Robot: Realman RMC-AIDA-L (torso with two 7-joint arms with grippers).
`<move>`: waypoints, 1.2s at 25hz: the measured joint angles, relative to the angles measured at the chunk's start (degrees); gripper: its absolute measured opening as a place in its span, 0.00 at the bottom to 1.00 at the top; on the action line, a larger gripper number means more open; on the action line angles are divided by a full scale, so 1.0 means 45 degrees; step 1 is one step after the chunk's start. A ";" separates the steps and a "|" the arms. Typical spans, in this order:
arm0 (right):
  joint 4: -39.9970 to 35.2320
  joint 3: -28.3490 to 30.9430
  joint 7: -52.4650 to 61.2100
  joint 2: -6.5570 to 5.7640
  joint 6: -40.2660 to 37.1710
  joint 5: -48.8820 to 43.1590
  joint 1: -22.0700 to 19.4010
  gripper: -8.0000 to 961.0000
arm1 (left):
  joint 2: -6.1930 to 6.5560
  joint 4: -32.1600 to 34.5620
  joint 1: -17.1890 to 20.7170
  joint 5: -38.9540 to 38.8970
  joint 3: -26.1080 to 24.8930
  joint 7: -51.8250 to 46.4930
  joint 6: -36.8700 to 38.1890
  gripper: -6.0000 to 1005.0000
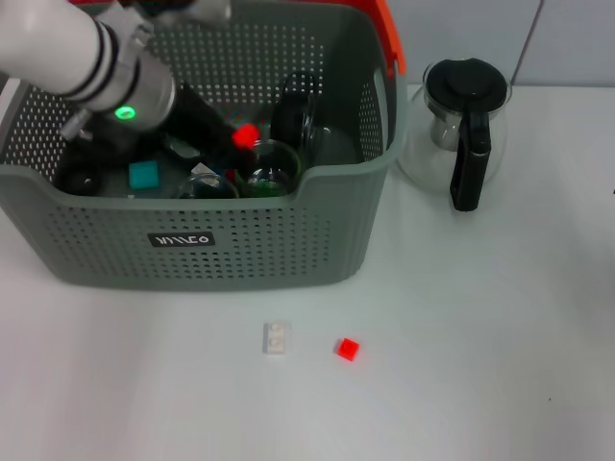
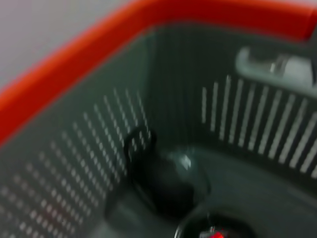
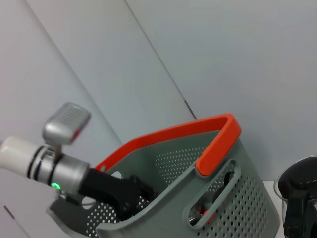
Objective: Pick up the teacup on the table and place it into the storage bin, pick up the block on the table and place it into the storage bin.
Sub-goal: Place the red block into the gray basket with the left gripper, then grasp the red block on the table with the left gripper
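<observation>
**Q:** While the left arm is reaching into the storage bin [image 1: 211, 240], what is its gripper [image 1: 235, 142] doing?

**A:** It is hanging low inside the bin, toward the middle. A small red block [image 1: 246, 135] is showing right at its tip, but I cannot tell whether the fingers are pinching it, spread or pressed together. The right gripper is not appearing in any view; its wrist camera is looking at the bin from off to the right side.

**Q:** What is sitting in the bin?

**A:** Dark glass teacups are lying on the floor: one [image 1: 295, 113] tipped on its side near the right wall, and two more [image 1: 271, 165] standing near the front wall with rims up. A teal block [image 1: 144, 175] is resting toward the left. An orange handle [image 1: 382, 29] is arching over the far right corner.

**Q:** What is left on the table?

**A:** A red block [image 1: 347, 349] and a white two-stud brick [image 1: 277, 337] are lying near the front edge, just beside each other but apart. A glass pot with a black lid [image 1: 464, 130] is standing to the right of the bin.

**Q:** How will the red block handle?

**A:** It is looking light, rigid and tiny, so pinching two opposite flat faces squarely from above is probably the safest hold; an off-centre grip is likely to squirt it sideways. The teacups are looking smooth and breakable.
</observation>
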 joint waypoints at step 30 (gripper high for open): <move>0.0001 0.0005 0.0012 0.0016 0.0002 0.0076 0.0101 0.86 | -0.0432 0.5712 0.3209 -0.7110 -0.3023 0.1683 0.7530 0.86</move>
